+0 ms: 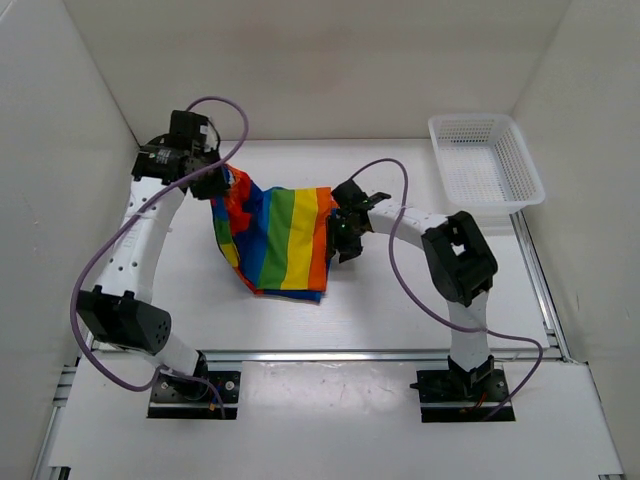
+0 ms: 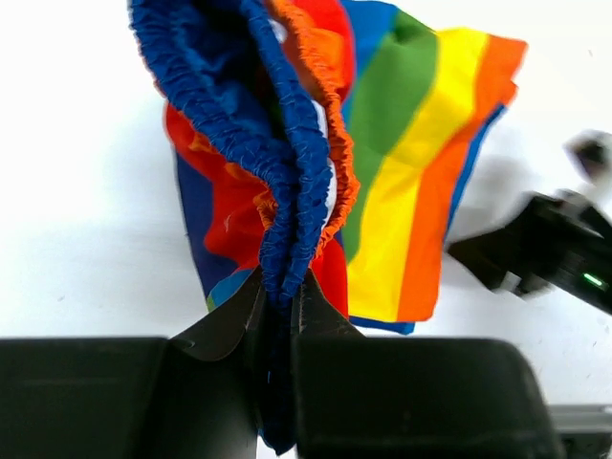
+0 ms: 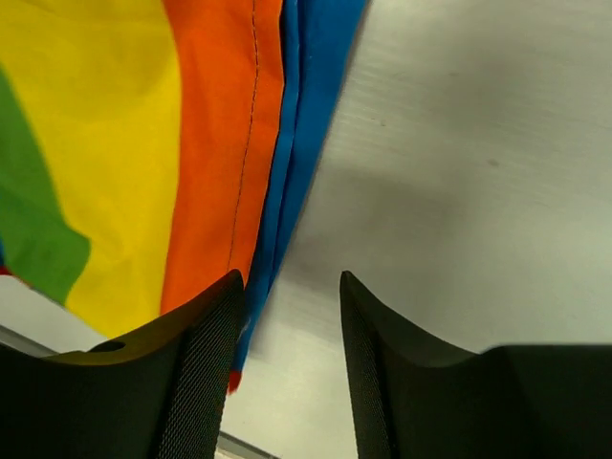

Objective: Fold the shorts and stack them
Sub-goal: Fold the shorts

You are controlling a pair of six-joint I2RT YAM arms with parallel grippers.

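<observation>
top: high, looking down | wrists: close, both share shorts (image 2: 411, 143)

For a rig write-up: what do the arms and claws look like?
The left arm and right arm have white links and black joint housings. A purple cable trails each. The left claw and right claw are black, with two pointed fingers.

- Item: the shorts (image 1: 275, 238), soft cloth with wide stripes of red, orange, yellow, green, light blue and dark blue.
- Position: middle of the white counter (image 1: 400, 310), a little left of centre.
- Waistband: dark blue ruched elastic, bunched into a narrow fold and pinched in the left pincer (image 2: 282, 292) at the far-left corner.
- Body: fans out from that corner toward the right and near side.
- Right edge: orange stripe with a blue layer showing under it.
- Condition: crumpled at left, flatter at right, not neatly folded.
</observation>
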